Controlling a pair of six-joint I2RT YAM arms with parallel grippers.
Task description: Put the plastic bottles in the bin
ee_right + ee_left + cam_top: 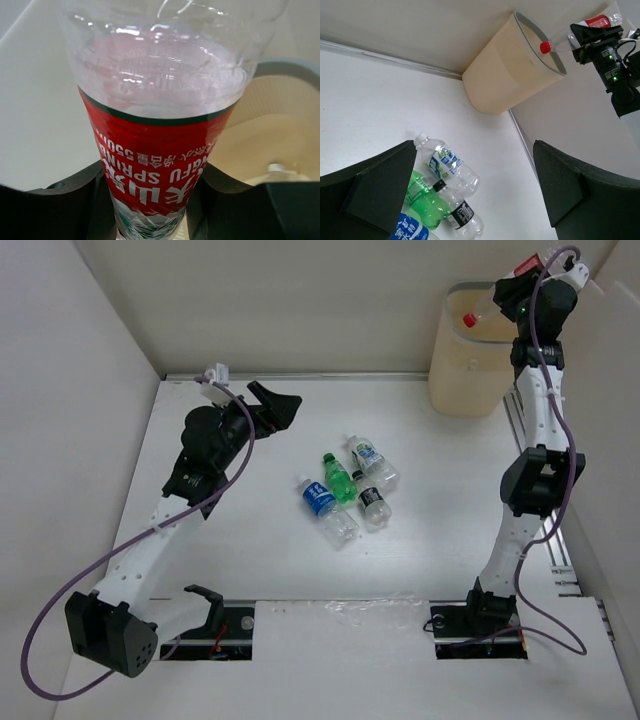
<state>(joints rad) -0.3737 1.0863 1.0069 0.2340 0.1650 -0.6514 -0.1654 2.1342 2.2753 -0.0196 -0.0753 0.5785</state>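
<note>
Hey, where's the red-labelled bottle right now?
The red-labelled bottle is at the far right of the top view, clamped in the right tool with its cap over the bin, well away from the four bottles lying mid-table.

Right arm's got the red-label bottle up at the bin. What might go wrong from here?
1. The cap of the red-label bottle hangs close to the rim of the bin; released by the right gripper here, it may clip the rim and drop outside.
2. The four bottles on the table lie bunched together; the open left gripper could send neighbours rolling when it picks one.
</note>
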